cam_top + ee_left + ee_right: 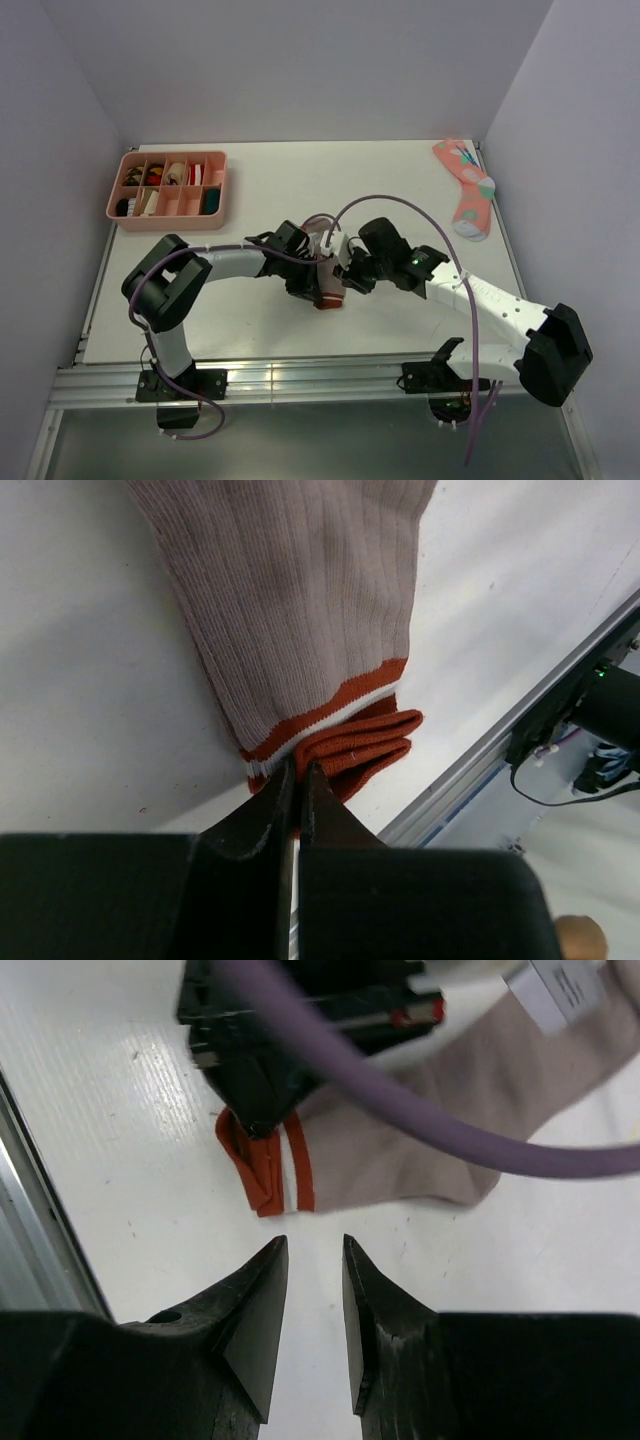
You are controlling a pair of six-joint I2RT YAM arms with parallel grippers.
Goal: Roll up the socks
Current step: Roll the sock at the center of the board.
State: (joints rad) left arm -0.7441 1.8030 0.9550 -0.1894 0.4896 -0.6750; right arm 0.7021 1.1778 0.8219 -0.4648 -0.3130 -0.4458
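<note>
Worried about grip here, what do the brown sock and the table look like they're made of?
The sock looks like soft matte ribbed knit, perhaps cotton blend: fine lengthwise ribs, red and white cuff bands. The table looks hard, smooth and white, maybe laminate or painted board: it shows glossy glare and faint parallel lines.

Ribbed sock taupe, its cuff striped rust-red and white; spotted sock coral-pink with green and white dots.

The white table is carrying a pink tray at ten o'clock, a coral sock at two, and a taupe sock lying toward six.
</note>
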